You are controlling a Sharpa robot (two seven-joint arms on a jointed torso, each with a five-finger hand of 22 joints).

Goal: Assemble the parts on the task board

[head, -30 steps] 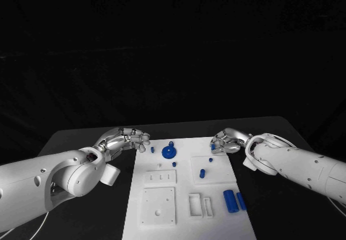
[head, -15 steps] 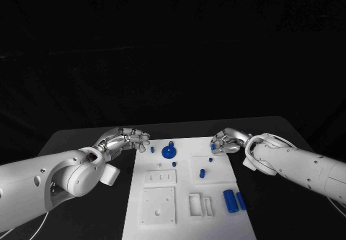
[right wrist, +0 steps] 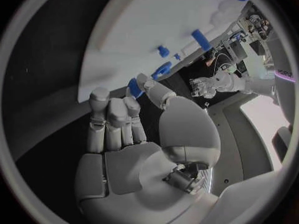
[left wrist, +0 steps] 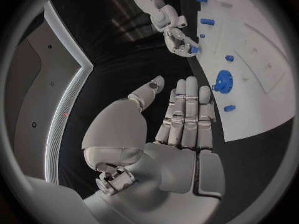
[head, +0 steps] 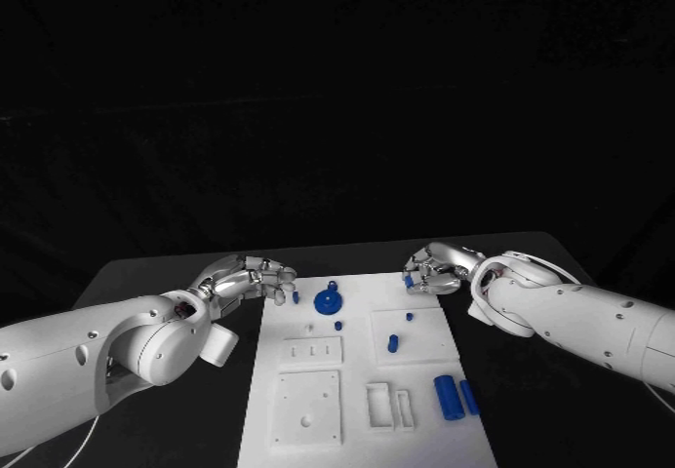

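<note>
Head view: white task board (head: pixel 422 429) with scattered small blue parts (head: pixel 448 397).

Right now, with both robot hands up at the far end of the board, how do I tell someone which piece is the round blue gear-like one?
Start at the white task board in the middle of the black table and look to its far end, between the two hands. The blue wheel lies there, nearer the left robot hand. It is the only round, disc-shaped piece; the other blue parts are small pegs or long cylinders.
</note>
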